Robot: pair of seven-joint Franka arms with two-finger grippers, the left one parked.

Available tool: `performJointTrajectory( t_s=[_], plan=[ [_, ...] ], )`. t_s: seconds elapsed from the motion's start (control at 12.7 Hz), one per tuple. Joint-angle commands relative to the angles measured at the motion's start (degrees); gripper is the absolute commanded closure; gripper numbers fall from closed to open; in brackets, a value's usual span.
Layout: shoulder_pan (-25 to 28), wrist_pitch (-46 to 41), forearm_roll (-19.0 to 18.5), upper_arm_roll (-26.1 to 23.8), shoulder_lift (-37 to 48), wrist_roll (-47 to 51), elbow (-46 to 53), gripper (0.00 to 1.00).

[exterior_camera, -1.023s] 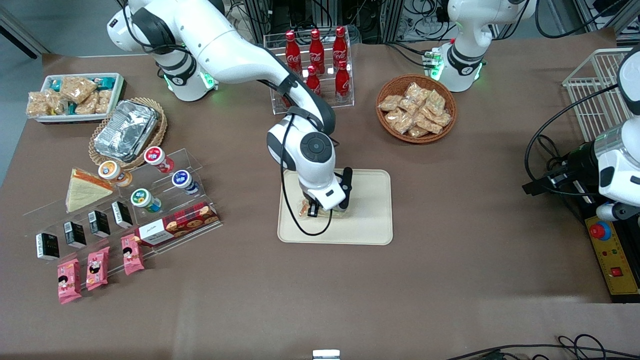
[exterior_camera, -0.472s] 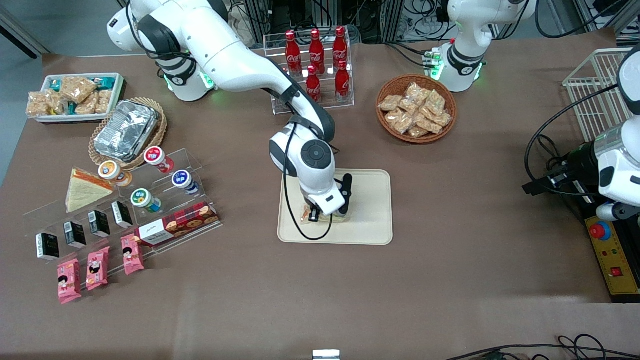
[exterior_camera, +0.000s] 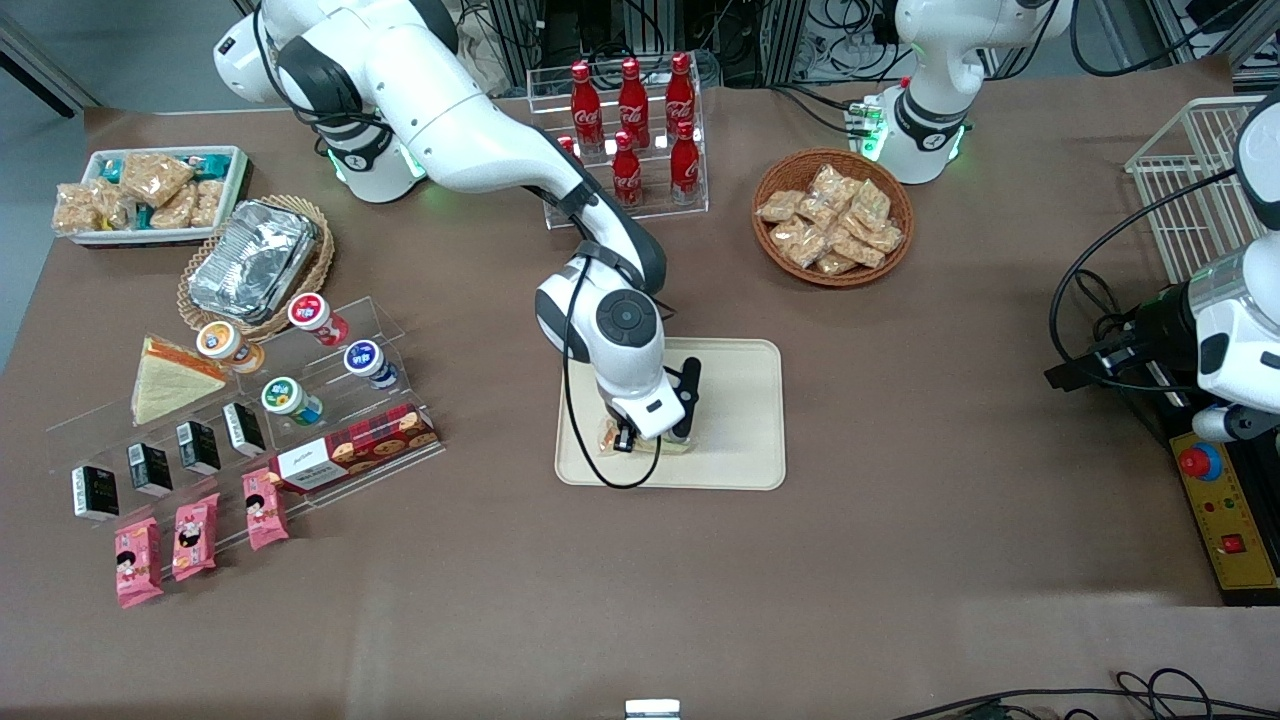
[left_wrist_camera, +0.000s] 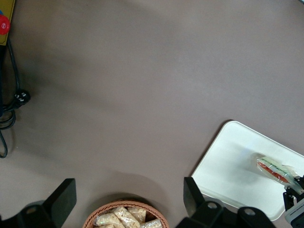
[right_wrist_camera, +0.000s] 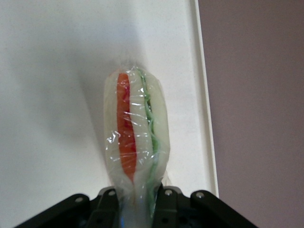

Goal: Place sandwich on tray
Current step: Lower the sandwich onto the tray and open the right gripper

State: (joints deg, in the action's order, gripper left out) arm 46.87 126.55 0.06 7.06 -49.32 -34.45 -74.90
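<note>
**Q.** What stage of the task does the figure show?

**A.** A late one, by the look of it. The sandwich (right_wrist_camera: pixel 137 133) is over the tray (exterior_camera: pixel 740 420), within its rim, in the part of the tray toward the working arm's end of the worktop (exterior_camera: pixel 900 560). The carry appears done. What remains, judging from these views, is the release and the withdrawal of the arm. Whether the wedge rests on the tray floor or hangs just above it cannot be told. The wrist view shows a soft shadow beside it on the tray surface, which suggests it is very close.

**Q.** How does the hand stand?

**A.** The hand (exterior_camera: pixel 630 436) is low over the tray, pointing down. In the right wrist view its fingers (right_wrist_camera: pixel 108 197) are drawn in against both bread faces of the wrapped wedge, so it is gripping the sandwich by its narrow end. The gap is only as wide as the sandwich is thick. The clear wrap bunches slightly at the grip.

**Q.** How is the sandwich oriented?

**A.** It is held on edge, cut side toward the wrist camera, with the orange-red stripe and the green stripe running side by side along its length. The tray's raised rim passes near it on one side.

**Q.** Is there a similar item in view?

**A.** Yes. A second wedge (exterior_camera: pixel 170 380) lies well apart, toward the working arm's end of the worktop, next to the clear stepped rack (exterior_camera: pixel 330 400) of small tubs. It shows mostly plain bread and is not part of this step.
</note>
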Motion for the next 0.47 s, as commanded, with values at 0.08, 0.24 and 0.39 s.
performJointTrajectory(
  t_s=[0.08,0.24,0.39],
  plan=[
    [-0.46,0.98,0.20,0.06,-1.22,2.97,1.25,0.31],
    [-0.64,0.63,0.29,-0.03,-0.69,3.16,1.25,0.05],
    [-0.73,-0.07,1.08,-0.29,0.45,2.98,1.25,0.02]
  ],
)
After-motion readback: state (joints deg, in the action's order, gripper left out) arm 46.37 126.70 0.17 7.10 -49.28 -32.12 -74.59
